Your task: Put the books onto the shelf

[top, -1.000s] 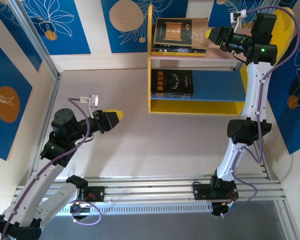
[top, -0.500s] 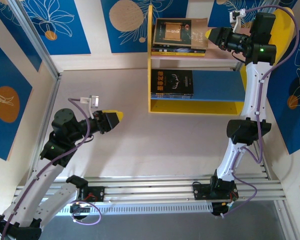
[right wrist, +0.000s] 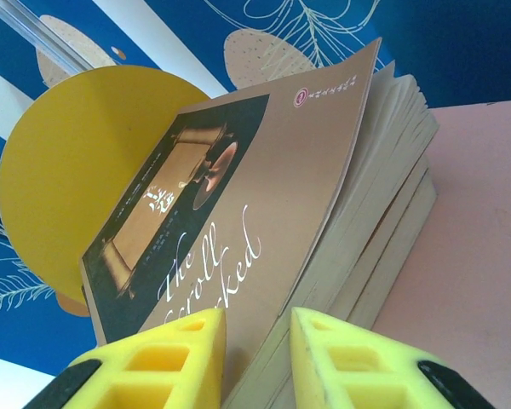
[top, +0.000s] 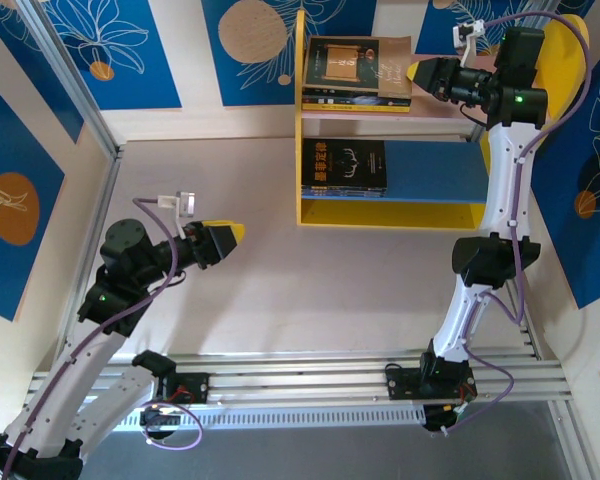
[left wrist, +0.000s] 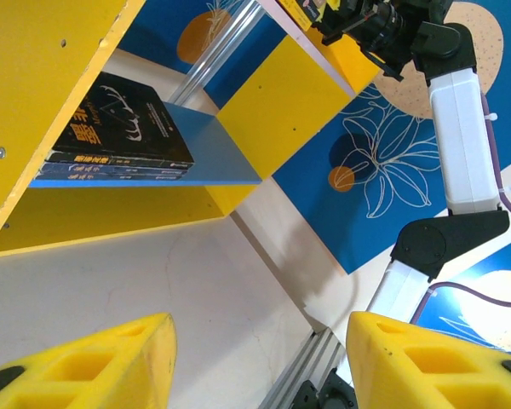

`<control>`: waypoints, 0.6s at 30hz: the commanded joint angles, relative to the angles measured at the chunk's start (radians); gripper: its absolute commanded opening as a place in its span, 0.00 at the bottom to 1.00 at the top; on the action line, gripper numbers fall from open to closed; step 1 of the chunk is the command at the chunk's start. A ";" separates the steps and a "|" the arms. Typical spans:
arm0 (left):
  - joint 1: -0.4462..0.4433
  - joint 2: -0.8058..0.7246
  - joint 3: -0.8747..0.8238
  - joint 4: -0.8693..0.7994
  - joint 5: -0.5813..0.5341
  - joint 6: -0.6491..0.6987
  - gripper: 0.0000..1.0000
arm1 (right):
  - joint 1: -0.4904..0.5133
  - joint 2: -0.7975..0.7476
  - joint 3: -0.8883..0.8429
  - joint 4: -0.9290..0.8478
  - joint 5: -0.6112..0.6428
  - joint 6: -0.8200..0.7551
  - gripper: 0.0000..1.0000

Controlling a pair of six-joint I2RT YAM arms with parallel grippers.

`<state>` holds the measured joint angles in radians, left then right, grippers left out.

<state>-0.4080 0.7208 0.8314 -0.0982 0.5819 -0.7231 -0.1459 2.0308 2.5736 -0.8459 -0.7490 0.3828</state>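
Note:
A brown book (top: 360, 65) tops a stack on the pink upper board (top: 450, 108) of the shelf (top: 302, 215). My right gripper (top: 415, 72) is at that book's right edge. In the right wrist view its jaws (right wrist: 257, 317) stand a narrow gap apart, and the brown book's (right wrist: 264, 170) cover edge and pages run into that gap. A second stack of dark books (top: 344, 165) lies on the blue lower board (top: 435, 170). My left gripper (top: 230, 235) hovers open over the table with nothing between its fingers (left wrist: 260, 328). It faces the lower stack (left wrist: 119, 128).
The rounded yellow side panel (right wrist: 77, 162) stands to the left of the upper stack. Bare pink board (right wrist: 468, 239) lies to the stack's right. Blue patterned walls (top: 110, 50) enclose the table, and a metal rail (top: 310, 375) runs along its near edge.
The right jaws have narrowed from half open to a slim gap. That gripper has edged slightly left and up against the top stack. The left arm has stayed put.

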 commanded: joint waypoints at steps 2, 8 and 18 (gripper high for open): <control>-0.002 -0.006 0.026 0.006 -0.006 0.019 0.56 | 0.015 0.034 0.040 -0.027 -0.054 -0.027 0.28; -0.002 -0.006 0.025 0.010 -0.005 0.016 0.56 | 0.020 0.043 0.046 -0.015 -0.113 -0.031 0.29; -0.002 -0.007 0.015 0.019 -0.004 0.013 0.56 | 0.023 0.027 0.040 -0.018 -0.193 -0.064 0.26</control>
<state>-0.4080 0.7212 0.8314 -0.0978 0.5816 -0.7231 -0.1501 2.0594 2.5969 -0.8333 -0.8200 0.3416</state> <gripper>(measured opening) 0.557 0.266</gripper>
